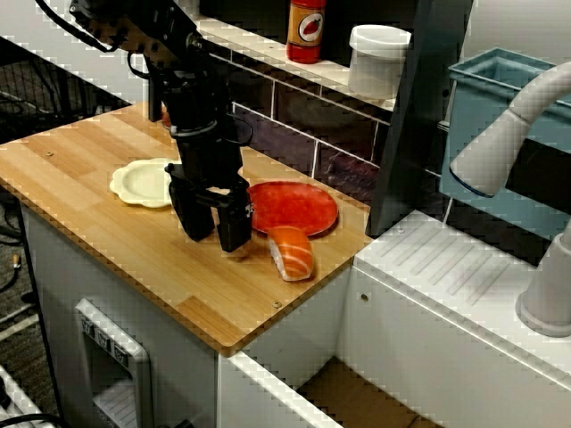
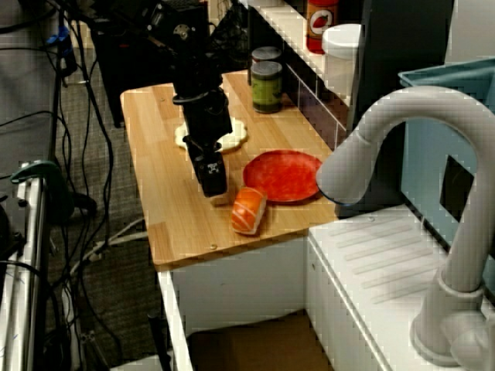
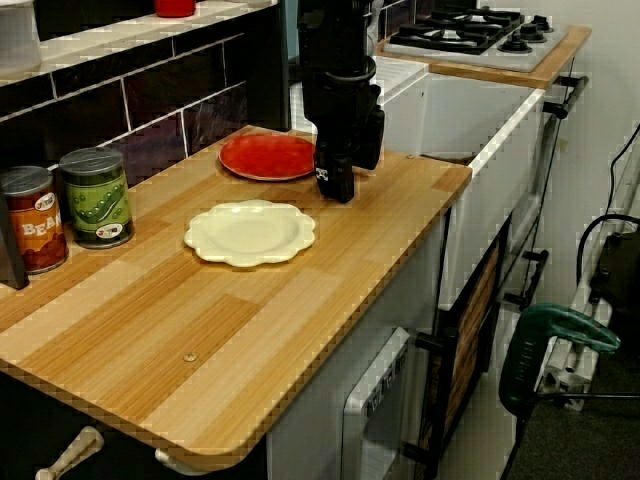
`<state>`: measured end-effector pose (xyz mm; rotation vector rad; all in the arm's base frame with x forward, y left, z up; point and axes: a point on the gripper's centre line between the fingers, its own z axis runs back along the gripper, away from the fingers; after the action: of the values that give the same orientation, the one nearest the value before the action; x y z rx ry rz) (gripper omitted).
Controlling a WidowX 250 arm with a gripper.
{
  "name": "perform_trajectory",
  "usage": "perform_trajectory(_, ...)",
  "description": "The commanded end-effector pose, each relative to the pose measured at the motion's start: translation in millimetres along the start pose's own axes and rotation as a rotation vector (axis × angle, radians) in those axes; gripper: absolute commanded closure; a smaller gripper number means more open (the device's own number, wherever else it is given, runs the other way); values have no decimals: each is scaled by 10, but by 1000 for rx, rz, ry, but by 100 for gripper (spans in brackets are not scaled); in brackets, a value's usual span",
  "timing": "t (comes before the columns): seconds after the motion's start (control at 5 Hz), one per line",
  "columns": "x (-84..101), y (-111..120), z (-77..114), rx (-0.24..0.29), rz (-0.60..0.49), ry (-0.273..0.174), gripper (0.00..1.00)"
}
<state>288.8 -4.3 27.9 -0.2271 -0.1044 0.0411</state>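
Orange, pale-striped salmon sushi (image 1: 290, 252) lies on the worktop (image 1: 107, 223) just beside my fingers (image 1: 234, 227), which hang open and empty by the red plate (image 1: 299, 205).

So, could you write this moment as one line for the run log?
gripper: open | low over wooden counter | nearest: salmon sushi, apart | nearby: red plate, cream plate
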Motion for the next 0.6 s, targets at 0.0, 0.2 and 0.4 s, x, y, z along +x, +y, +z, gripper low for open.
perform_trajectory(0.0,64,-45,346,-15,-123,-61,0)
perform_trajectory(0.2,74,-172,408,-25,-276,-52,0)
perform_trajectory(0.4,68,-311,412,-48,-417,-12,0)
